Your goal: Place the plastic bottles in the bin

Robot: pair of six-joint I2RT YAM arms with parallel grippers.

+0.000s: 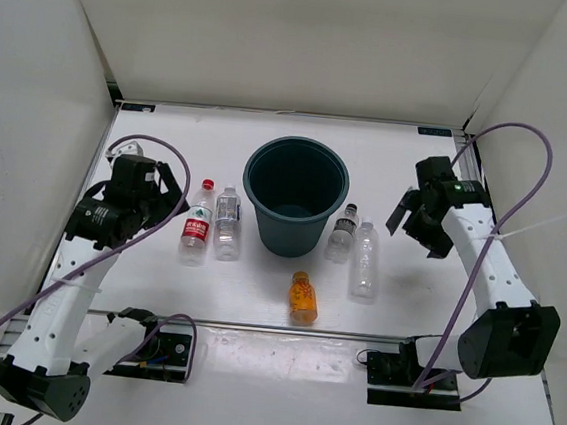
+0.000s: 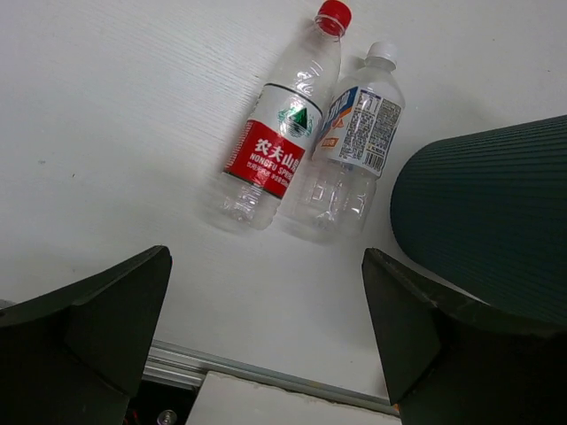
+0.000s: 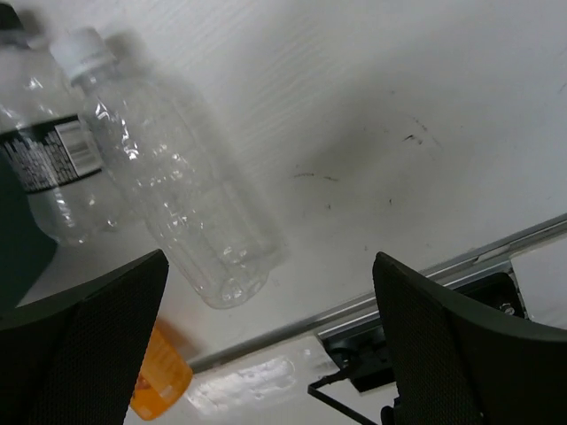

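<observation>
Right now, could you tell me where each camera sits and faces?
Top: above, behind the bases, looking down on table, bin, left arm, right arm.
Left wrist: on left arm, facing down through open left gripper at red-cap bottle, bin.
Right wrist: on right arm, facing down through open right gripper at clear bottle.
Shared: bin, top and left wrist.
</observation>
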